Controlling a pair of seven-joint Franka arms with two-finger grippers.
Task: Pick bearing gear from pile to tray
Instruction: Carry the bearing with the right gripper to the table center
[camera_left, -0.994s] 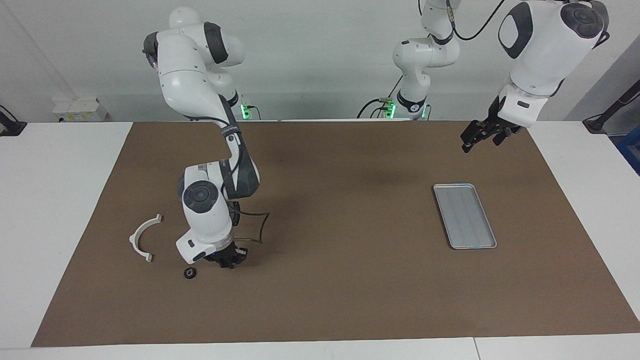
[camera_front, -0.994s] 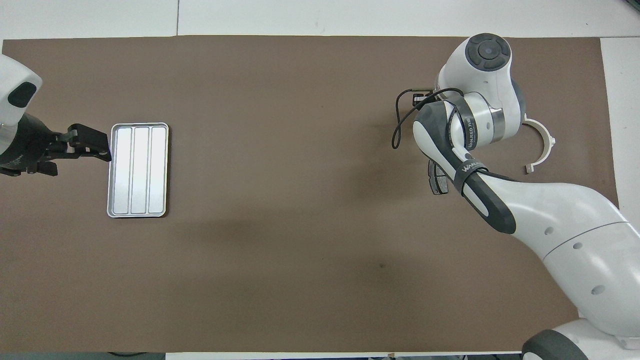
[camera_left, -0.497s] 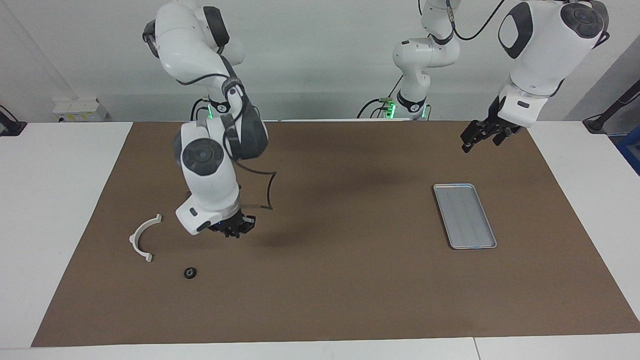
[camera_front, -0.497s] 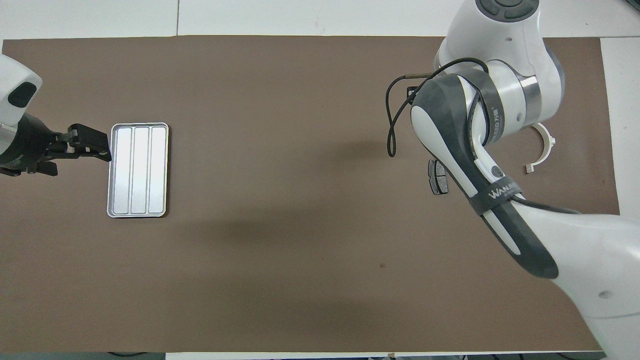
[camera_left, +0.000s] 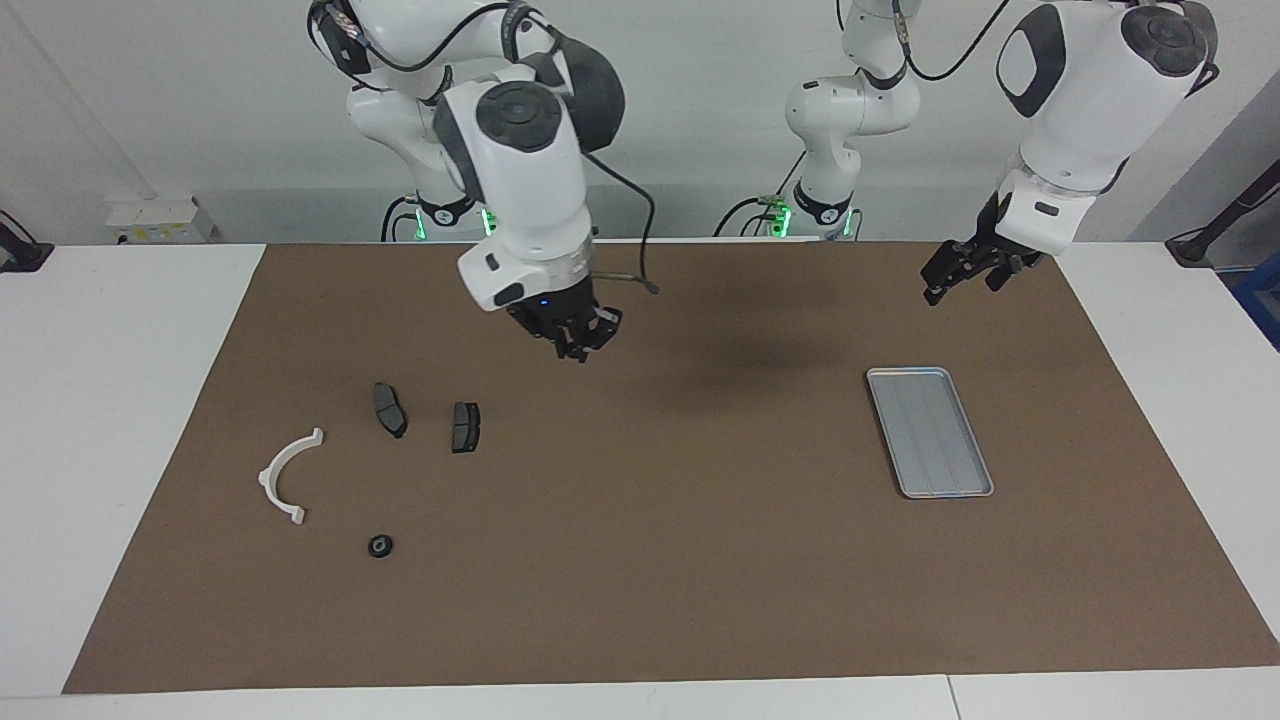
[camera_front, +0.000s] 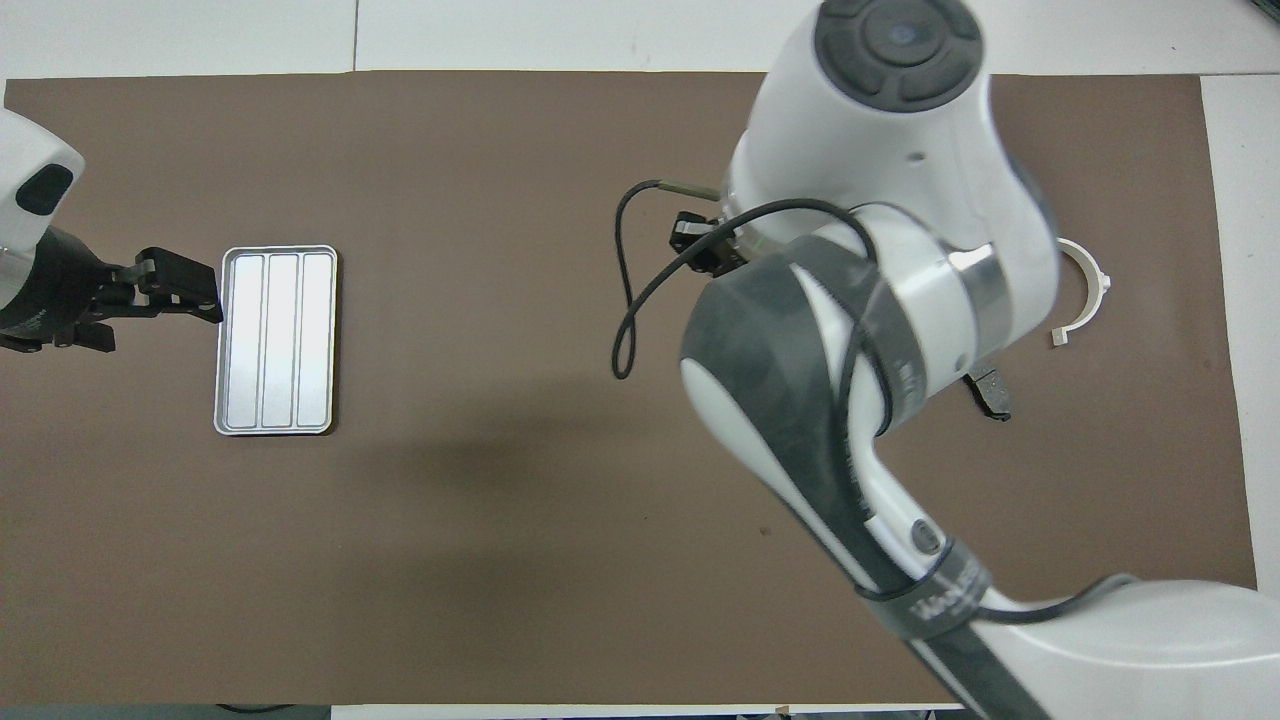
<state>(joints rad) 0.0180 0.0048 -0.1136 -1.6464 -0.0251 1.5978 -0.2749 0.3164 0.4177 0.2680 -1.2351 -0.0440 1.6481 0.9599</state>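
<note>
Carry step: right pincer (camera_left: 578, 341) is clenched, high over bare mat between pile and tray (camera_left: 930, 432); whether it holds a bearing gear cannot be told. One small black round piece (camera_left: 380, 546) lies near the white bracket (camera_left: 283, 474). Left pincer (camera_left: 962, 266) waits released near the tray. Next: cross to the tray, lower, release.

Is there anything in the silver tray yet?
No, the tray shows only its bare ribbed floor, while the parts of the pile lie on the mat toward the right arm's end of the table.

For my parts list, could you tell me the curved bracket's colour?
White; the curved bracket shows best in the facing view.
</note>
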